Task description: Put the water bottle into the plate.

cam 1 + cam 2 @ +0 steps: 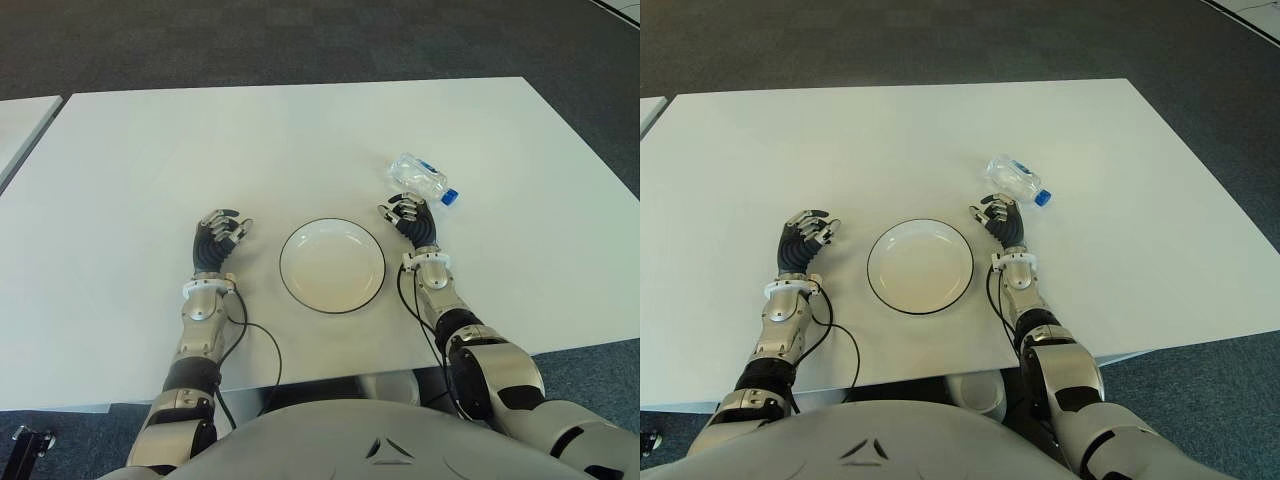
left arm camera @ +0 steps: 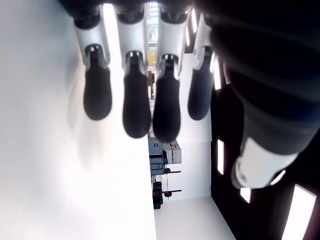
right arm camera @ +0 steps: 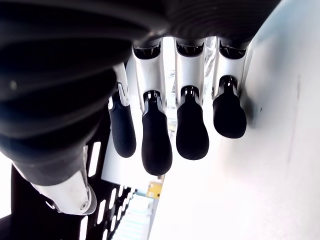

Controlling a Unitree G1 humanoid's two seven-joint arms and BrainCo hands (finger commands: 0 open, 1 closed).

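A clear water bottle (image 1: 419, 177) with a blue cap lies on its side on the white table (image 1: 300, 140), right of centre. A white plate (image 1: 332, 265) with a dark rim sits nearer the front, with nothing on it. My right hand (image 1: 408, 216) is on the table just in front of the bottle and right of the plate; its fingers (image 3: 157, 145) are relaxed and hold nothing. My left hand (image 1: 222, 236) shows left of the plate, and its fingers (image 2: 136, 112) are loosely curled around nothing.
The table's front edge (image 1: 300, 395) runs close to my body. A second white table (image 1: 20, 125) shows at the far left. Dark carpet (image 1: 300, 40) lies beyond the table.
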